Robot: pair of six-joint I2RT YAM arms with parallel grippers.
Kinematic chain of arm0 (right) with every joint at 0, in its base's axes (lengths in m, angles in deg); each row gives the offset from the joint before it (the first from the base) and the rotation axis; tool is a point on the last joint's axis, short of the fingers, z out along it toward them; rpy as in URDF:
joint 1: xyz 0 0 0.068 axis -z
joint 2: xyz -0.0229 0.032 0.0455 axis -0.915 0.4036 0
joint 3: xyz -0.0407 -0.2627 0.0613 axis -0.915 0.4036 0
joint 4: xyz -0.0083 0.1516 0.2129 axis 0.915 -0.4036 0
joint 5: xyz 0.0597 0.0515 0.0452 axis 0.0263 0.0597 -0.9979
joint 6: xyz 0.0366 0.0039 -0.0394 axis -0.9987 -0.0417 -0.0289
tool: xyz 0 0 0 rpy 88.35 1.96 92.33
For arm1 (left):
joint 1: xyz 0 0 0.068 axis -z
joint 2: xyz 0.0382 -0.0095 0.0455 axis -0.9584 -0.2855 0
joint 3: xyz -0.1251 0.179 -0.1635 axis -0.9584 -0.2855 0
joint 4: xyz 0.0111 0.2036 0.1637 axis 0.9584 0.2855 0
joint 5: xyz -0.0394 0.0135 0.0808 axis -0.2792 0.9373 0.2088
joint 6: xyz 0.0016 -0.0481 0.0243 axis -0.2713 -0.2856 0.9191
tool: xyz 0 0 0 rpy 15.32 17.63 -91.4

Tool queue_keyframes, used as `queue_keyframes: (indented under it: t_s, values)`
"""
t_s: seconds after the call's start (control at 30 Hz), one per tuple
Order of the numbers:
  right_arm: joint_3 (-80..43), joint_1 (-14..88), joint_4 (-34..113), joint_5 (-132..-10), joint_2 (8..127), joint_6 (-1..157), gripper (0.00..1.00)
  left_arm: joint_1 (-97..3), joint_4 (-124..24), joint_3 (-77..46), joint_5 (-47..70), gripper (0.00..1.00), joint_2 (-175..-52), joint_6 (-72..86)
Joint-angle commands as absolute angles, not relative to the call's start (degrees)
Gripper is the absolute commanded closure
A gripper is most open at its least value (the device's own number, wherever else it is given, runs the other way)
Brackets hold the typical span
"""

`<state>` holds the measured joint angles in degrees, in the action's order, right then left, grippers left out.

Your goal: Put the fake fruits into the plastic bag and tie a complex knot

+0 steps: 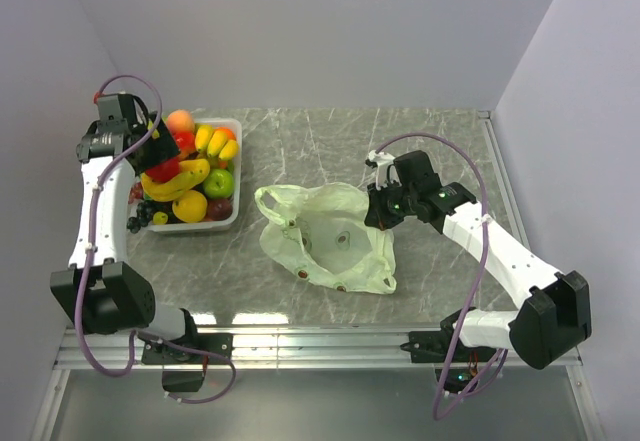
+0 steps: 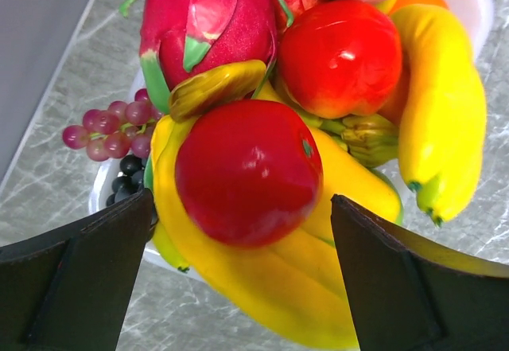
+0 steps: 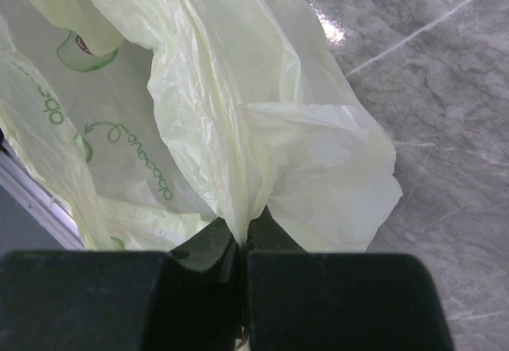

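Plastic bag [image 3: 262, 128] pinched by right pincer [image 3: 241, 243]; left pincer [image 2: 241, 208] agape.

Two slim robot arms, same build.

Left arm [image 1: 88, 211]: white plastic link shells, bulky matte black joint housings, black wrist block. Left purple cable [image 1: 125, 78] runs beside white link, curls again near base.

Right arm [image 1: 500, 251]: same white shells, black joints. Right purple cable [image 1: 430, 138] along forearm. Small green lights [image 1: 398, 204] glow on black wrist.

Left tool [image 2: 242, 208]: two broad flat fingers [image 2: 75, 287], matte black, straight-edged.

Right tool [image 3: 242, 243]: blocky black finger bodies, darker narrow tips.

Black mounting brackets [image 1: 185, 346] at bases.
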<state>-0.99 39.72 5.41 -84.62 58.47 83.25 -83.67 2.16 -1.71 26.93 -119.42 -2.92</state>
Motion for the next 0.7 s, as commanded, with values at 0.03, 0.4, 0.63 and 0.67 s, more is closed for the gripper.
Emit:
queue_keyframes:
  t_s: [0.03,0.4,0.63,0.67]
  values:
    - [-1.6,39.5,7.4,-84.6,59.3,83.6,1.0,-83.8,-0.1,-1.7,27.3,0.01,-121.2,-5.1]
    - [-0.8,39.6,8.0,-84.8,59.1,83.7,1.0,-83.3,-1.0,-0.4,25.8,0.2,-121.5,-5.6]
    - [-0.6,39.6,7.8,-84.9,58.9,83.7,1.0,-83.3,0.4,1.6,25.0,0.33,-119.5,-5.3]
    - [-0.6,39.5,7.8,-84.9,58.9,83.7,1.0,-83.3,0.3,1.9,24.7,0.36,-118.9,-5.0]
